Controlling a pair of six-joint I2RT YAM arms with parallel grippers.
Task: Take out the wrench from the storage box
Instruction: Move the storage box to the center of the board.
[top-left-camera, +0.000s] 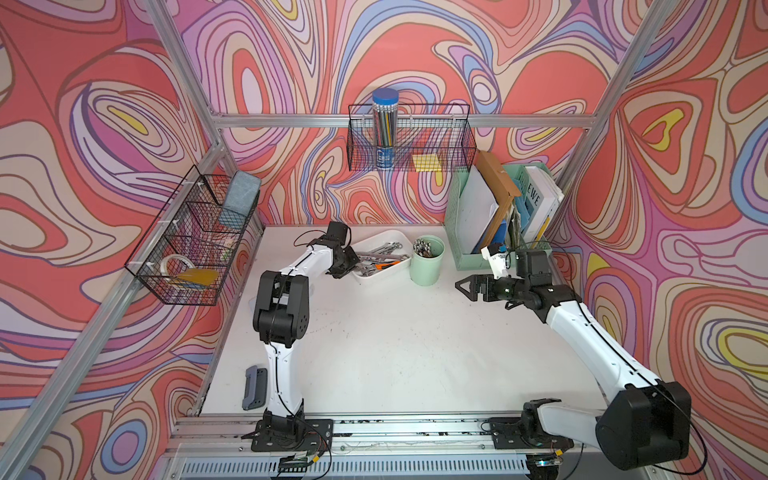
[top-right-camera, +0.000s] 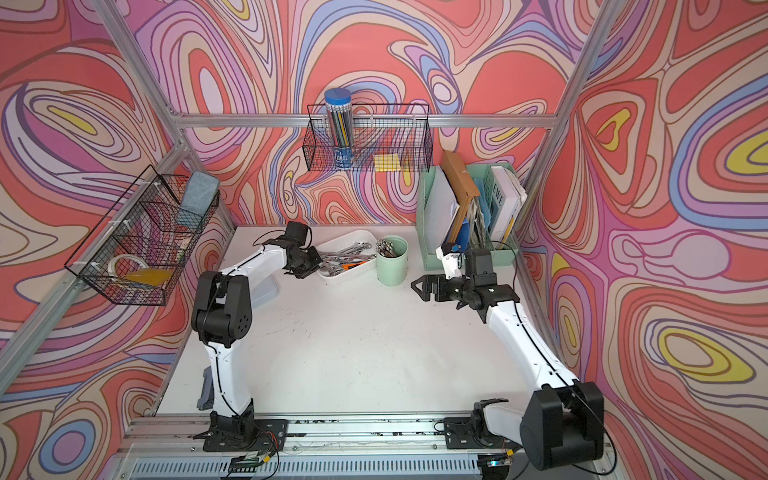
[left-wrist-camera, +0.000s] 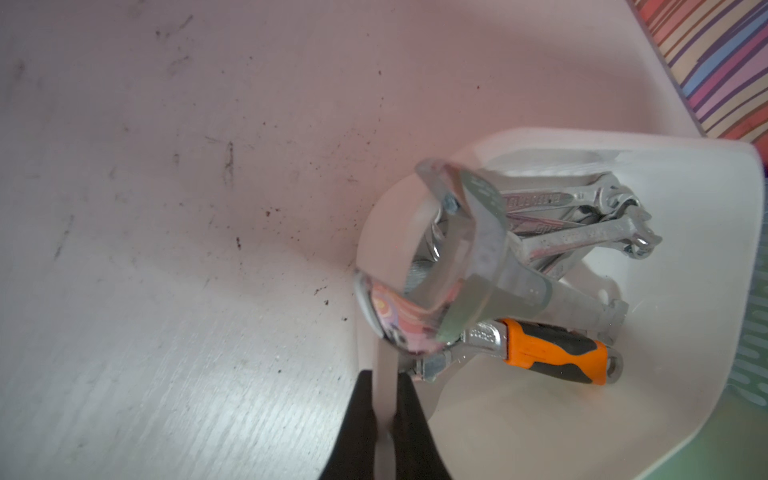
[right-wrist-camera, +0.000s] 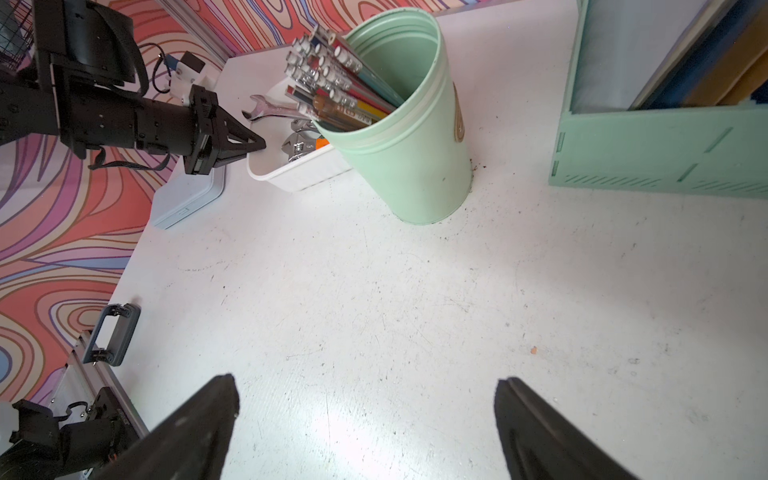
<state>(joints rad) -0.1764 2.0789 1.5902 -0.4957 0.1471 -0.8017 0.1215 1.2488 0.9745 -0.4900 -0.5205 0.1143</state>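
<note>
Wrenches (left-wrist-camera: 582, 216) are lying piled in the white box (left-wrist-camera: 685, 291), which is sitting at the table's (top-left-camera: 395, 353) 12 o'clock edge, a shade toward 11. The pile is made up of several slim chrome ones, an orange-handled wrench (left-wrist-camera: 552, 353) and a big wrench (left-wrist-camera: 478, 249). The open head of the big one is poking over the box's 8 o'clock end.

Handling, my estimate: all are steel, so stiff, heavy for their bulk, polished and slippery. The shafts are crossing, so lifting one is likely to drag its neighbours. The best hold looks like the flat shank just behind the big head, or the rubbery orange grip.

The left gripper (right-wrist-camera: 257, 145) is sitting at that 8 o'clock end, fingers (left-wrist-camera: 361, 415) pressed together on a thin pale strip. I cannot tell whether that strip is the box's wall or the big wrench's tip. Risk: the box looks light and may be coming up too.

A green cup (top-left-camera: 426, 266) is standing just beside the box at its 3 o'clock. The right gripper (top-left-camera: 464, 289) is hovering out toward 4 o'clock, well apart, fingers spread wide and holding nothing.
</note>
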